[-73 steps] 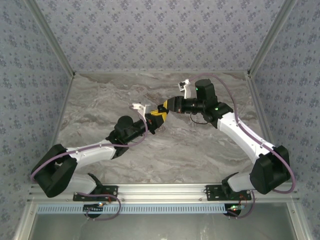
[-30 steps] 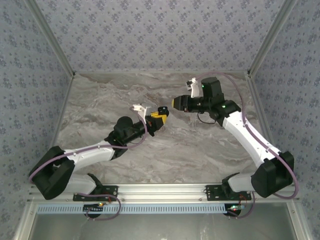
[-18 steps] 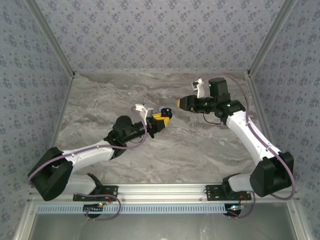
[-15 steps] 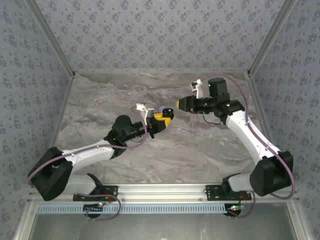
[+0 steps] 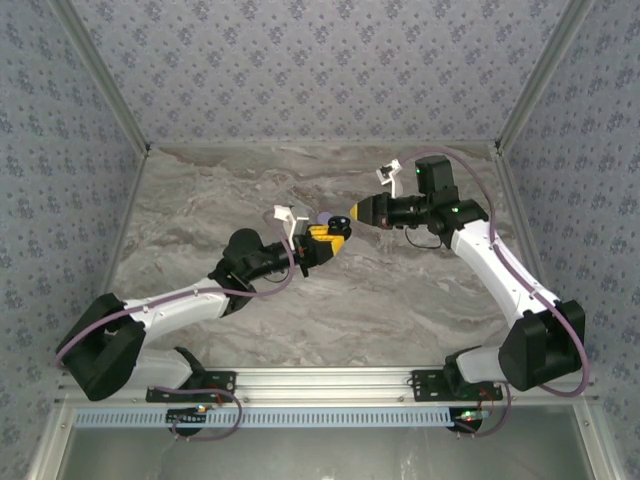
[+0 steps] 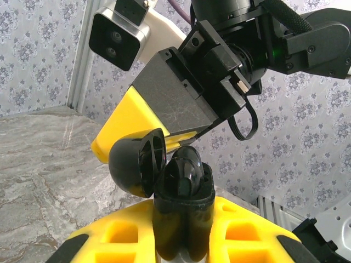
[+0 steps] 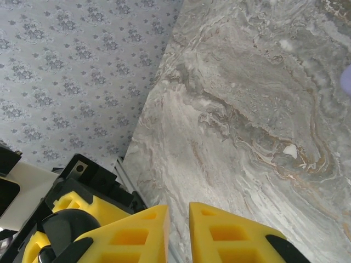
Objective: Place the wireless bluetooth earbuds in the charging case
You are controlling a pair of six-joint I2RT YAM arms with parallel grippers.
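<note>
The black charging case [image 6: 181,219] stands upright between the yellow fingers [image 6: 109,238] of my left gripper [image 6: 181,233], which is shut on it. Its round lid [image 6: 137,167] hangs open to the left, and one glossy black earbud [image 6: 185,174] sits in the case's mouth. In the top view the left gripper [image 5: 328,238] holds the case [image 5: 331,231] above the middle of the table. My right gripper [image 5: 354,212] points at it from the right, very close. Its fingertips [image 7: 178,213] stand a narrow gap apart with nothing between them, and the lid [image 7: 66,227] shows at lower left.
A small pale lilac object [image 5: 322,216] lies on the marble table [image 5: 400,290] just behind the left gripper; it also shows as the lilac object [image 7: 346,79] at the frame's right edge. Patterned walls and aluminium posts [image 5: 520,90] enclose the table.
My right gripper has backed off right, away from the case, and its jaws have narrowed. The left gripper has edged right with the case still in it.
</note>
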